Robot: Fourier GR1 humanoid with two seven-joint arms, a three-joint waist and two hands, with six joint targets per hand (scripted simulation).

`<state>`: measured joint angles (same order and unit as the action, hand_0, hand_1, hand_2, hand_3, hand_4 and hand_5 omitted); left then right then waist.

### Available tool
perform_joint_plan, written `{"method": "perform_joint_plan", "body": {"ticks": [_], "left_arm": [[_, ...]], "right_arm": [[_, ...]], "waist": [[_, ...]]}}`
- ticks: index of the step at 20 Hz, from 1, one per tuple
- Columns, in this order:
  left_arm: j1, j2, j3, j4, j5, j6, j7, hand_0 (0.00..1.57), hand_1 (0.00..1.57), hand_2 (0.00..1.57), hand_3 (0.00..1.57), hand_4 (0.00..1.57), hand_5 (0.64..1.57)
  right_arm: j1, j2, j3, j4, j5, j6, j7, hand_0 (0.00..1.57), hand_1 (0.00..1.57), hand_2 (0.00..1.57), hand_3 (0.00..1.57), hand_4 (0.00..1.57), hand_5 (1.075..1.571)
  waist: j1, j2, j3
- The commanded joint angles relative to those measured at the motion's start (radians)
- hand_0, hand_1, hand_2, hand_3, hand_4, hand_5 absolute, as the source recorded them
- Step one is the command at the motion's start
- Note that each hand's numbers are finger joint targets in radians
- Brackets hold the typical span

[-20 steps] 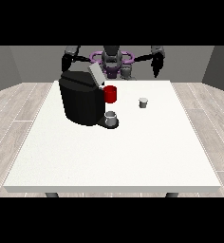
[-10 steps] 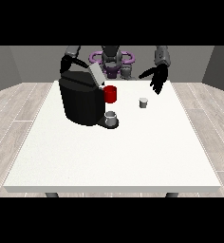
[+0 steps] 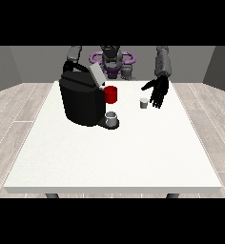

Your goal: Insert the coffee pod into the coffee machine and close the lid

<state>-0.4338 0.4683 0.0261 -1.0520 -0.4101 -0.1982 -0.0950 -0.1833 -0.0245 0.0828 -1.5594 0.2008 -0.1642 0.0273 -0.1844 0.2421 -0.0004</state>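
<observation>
Here, the white table [image 3: 114, 157] spreads wide in front of me. My black coffee machine [image 3: 82, 100] stands on its far part toward the view's left, lid [image 3: 97, 75] tilted up, a red part [image 3: 111, 94] on its front and a grey cup [image 3: 112, 116] at its base. My hand at the view's right [image 3: 158, 90] hangs with fingers spread straight, holding nothing, just beside the small grey coffee pod [image 3: 143, 103] standing on the table. My other hand is partly hidden behind the machine.

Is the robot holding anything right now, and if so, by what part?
Nothing is held. The hand at the view's right hangs open beside the coffee pod, not touching it.
</observation>
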Motion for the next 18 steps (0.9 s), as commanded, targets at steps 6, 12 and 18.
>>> {"method": "perform_joint_plan", "body": {"ticks": [6,12,18], "left_arm": [[-0.103,-0.084,-0.050,0.122,-0.158,0.152,-0.038,0.95,0.95,0.97,0.66,0.00,1.571],[-0.148,-0.037,-0.104,0.147,-0.278,0.204,-0.101,1.04,1.04,1.11,0.91,0.46,1.571],[-0.155,-0.038,-0.176,0.219,-0.382,0.137,-0.031,0.87,0.87,1.02,0.88,0.34,1.571]], "right_arm": [[-0.050,0.024,-0.025,0.129,-0.019,-0.026,-0.037,0.00,0.00,0.00,0.00,0.00,1.571],[-0.110,0.023,-0.057,0.195,-0.030,-0.027,-0.057,0.00,0.00,0.00,0.00,0.00,1.571],[-0.110,-0.019,-0.064,0.237,-0.050,0.030,-0.022,0.00,0.00,0.00,0.00,0.00,1.571]], "waist": [[0.038,0.008,0.0003],[0.054,0.060,0.0005],[0.046,0.000,0.0010]]}}
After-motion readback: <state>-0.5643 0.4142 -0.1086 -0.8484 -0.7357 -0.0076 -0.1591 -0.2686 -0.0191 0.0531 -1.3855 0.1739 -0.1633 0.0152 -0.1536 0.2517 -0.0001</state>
